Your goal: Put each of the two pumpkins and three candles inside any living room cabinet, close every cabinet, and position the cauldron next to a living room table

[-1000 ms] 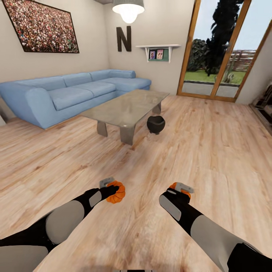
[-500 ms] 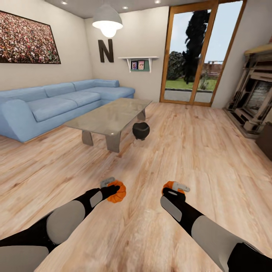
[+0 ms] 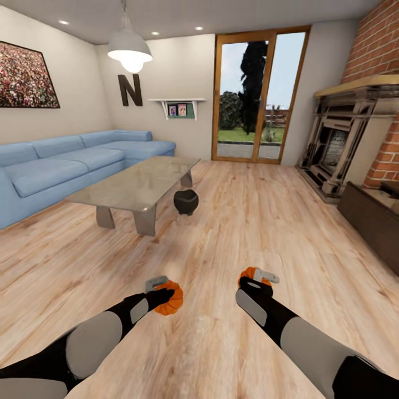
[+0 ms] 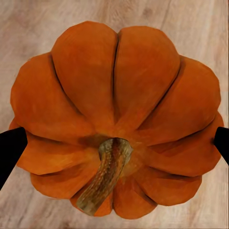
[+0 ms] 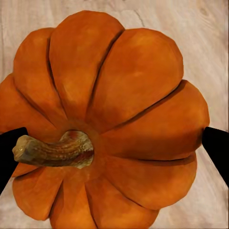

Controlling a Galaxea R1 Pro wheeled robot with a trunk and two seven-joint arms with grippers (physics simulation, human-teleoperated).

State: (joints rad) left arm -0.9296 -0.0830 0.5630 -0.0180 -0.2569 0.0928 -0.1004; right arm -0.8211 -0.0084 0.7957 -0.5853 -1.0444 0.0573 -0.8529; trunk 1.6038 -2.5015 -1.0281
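Each hand carries a bright-orange pumpkin above the plank floor. My left gripper (image 3: 164, 292) is shut on one pumpkin (image 3: 169, 297), whose ribs and brown stem show close up in the left wrist view (image 4: 114, 119). My right gripper (image 3: 256, 278) is shut on the other pumpkin (image 3: 249, 274), seen large with its stem in the right wrist view (image 5: 105, 124). The black cauldron (image 3: 185, 201) stands on the floor beside the glass-topped table (image 3: 138, 185). A dark-brown cabinet (image 3: 370, 219) sits low at the right wall. The candles are out of view.
A blue sofa (image 3: 61, 163) runs along the left wall behind the table. A stone fireplace (image 3: 343, 138) under red brick stands at the right, with wood-framed glass doors (image 3: 255, 97) at the back. Open floor lies between me and the cabinet.
The whole view has swung to the right: sofa, table and cauldron slid left, and the fireplace, brick chimney and cabinet came into sight. Both arms keep their pumpkins in the same pose.
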